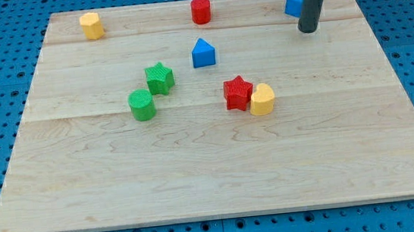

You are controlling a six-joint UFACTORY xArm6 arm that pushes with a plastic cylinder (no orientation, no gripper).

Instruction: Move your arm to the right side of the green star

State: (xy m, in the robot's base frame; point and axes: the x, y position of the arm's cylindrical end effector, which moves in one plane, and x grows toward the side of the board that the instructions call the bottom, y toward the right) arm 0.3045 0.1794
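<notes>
The green star (160,78) lies left of the board's middle, with a green cylinder (142,105) just below and to its left. My tip (309,29) is near the view's top right, far to the right of the green star and higher in the view. It stands just below a blue block (294,2) that the rod partly hides.
A blue triangular block (202,53) lies between the star and my tip. A red star (237,92) touches a yellow heart-shaped block (262,100) right of the middle. A red cylinder (201,11) and a yellow block (92,26) sit along the top edge of the wooden board (220,175).
</notes>
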